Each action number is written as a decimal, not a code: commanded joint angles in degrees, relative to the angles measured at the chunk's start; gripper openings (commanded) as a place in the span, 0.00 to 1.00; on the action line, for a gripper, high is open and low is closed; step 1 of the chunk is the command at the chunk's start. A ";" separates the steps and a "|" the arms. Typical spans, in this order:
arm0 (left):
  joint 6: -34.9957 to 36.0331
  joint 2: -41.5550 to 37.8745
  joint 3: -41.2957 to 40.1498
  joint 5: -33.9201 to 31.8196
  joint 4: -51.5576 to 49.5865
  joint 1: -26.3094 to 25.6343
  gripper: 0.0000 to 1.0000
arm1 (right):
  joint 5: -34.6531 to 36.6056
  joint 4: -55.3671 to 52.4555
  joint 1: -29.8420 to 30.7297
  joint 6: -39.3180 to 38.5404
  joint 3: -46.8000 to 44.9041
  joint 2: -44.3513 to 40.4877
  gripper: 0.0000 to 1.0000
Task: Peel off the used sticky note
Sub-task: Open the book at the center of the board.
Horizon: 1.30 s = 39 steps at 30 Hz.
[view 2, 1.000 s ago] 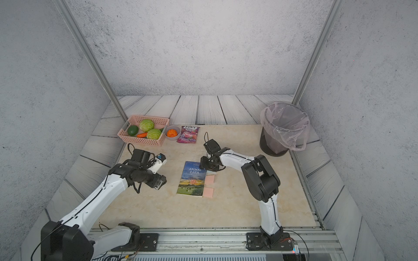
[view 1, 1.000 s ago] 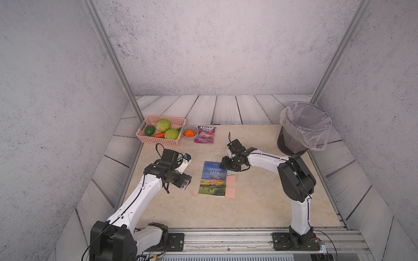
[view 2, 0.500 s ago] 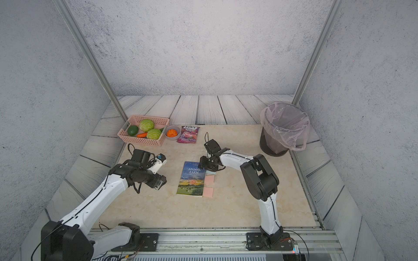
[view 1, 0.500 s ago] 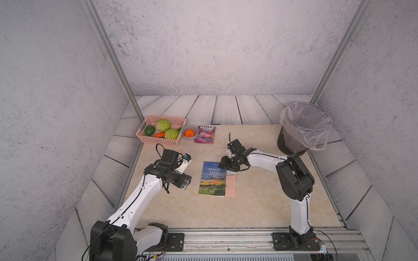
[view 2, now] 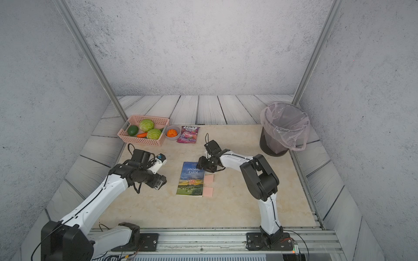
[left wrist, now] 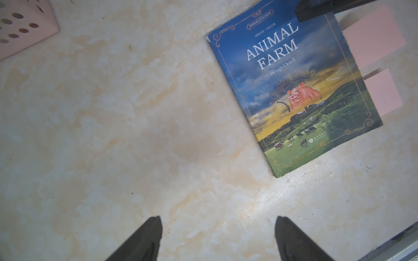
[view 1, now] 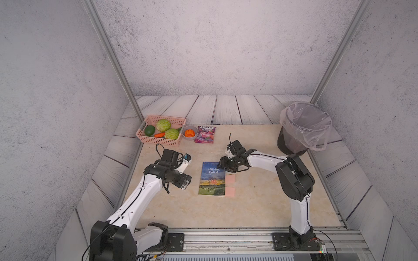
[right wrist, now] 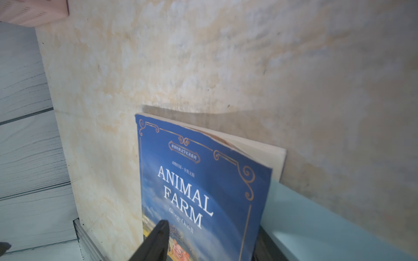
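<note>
Glossy paperback book (view 1: 212, 178); matt paper sticky notes (view 1: 230, 179); seemingly stone tabletop (view 1: 260, 198)

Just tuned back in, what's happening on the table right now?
The right hand is low at the far corner of the book, fingers apart: one over the cover, the other by a blue note. No note looks peeled yet; two pink notes stick out from the book's edge. The left hand hovers open over the table beside the book, holding nothing.

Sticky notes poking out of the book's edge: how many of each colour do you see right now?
Pink sticky notes: 2
Pale blue sticky note: 1
Total: 3
</note>
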 commanded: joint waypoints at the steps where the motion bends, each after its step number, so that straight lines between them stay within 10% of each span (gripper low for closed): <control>1: -0.37 0.01 -0.71 0.00 -0.15 0.02 0.84 | -2.63 1.76 0.05 1.64 -1.14 -2.64 0.58; 39: -1.48 2.05 1.65 5.14 5.52 0.02 0.85 | -19.28 12.15 2.05 7.83 -4.25 -6.39 0.68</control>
